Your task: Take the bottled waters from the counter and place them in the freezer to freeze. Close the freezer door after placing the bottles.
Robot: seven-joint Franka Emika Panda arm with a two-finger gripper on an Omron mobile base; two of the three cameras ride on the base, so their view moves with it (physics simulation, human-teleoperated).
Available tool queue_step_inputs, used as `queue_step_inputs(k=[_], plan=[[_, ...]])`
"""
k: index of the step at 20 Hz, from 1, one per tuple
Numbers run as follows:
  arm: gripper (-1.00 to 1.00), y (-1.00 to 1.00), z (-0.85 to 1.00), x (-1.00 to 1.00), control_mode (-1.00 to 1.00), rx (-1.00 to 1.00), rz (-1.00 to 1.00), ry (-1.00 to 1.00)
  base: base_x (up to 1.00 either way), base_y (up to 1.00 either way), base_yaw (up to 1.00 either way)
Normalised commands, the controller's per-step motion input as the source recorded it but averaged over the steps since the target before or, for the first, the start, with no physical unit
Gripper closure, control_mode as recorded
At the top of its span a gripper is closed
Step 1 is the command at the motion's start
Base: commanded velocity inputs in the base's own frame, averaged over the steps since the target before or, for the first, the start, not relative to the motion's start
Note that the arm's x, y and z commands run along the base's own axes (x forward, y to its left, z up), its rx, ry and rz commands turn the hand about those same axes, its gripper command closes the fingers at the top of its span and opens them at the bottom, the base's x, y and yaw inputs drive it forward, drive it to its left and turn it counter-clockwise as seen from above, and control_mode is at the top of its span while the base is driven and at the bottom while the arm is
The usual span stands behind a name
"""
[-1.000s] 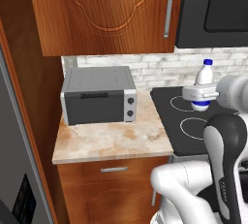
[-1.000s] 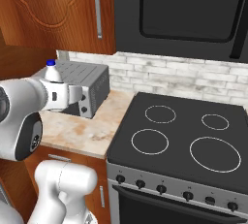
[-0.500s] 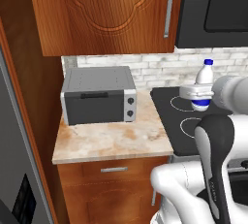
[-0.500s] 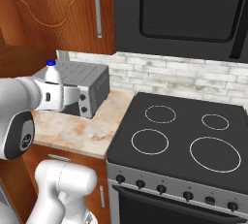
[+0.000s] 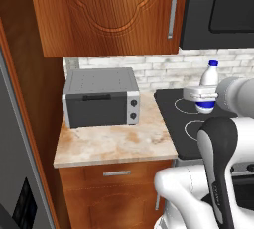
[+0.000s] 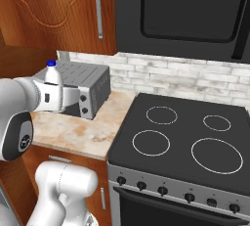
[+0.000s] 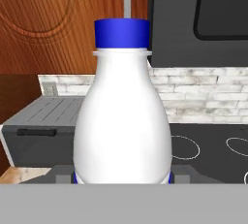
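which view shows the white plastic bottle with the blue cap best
The hand view: the white plastic bottle with the blue cap stands upright, close and centred, its base hidden by the gripper. The left base view shows it small, its lower part inside the gripper. The right base view shows its cap and shoulder.

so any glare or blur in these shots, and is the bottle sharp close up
Left base view: flat even light, no glare, only a faint shadow under the toaster oven. Right base view: stovetop matte, rings crisp. Hand view: the bottle is sharp-edged, softly shaded at its sides, no highlight.
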Motion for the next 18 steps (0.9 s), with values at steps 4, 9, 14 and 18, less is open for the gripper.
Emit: queue_step_inputs(k=[4,9,14,18], plan=[[1.00,0.00,0.00,0.00,-1.00,0.00,0.00,0.00,0.00,0.00,0.00],[1.00,0.00,0.00,0.00,-1.00,0.00,0.00,0.00,0.00,0.00,0.00],[1.00,0.00,0.00,0.00,-1.00,0.00,0.00,0.00,0.00,0.00,0.00],[1.00,0.00,0.00,0.00,1.00,0.00,0.00,0.00,-0.32,0.00,0.00]])
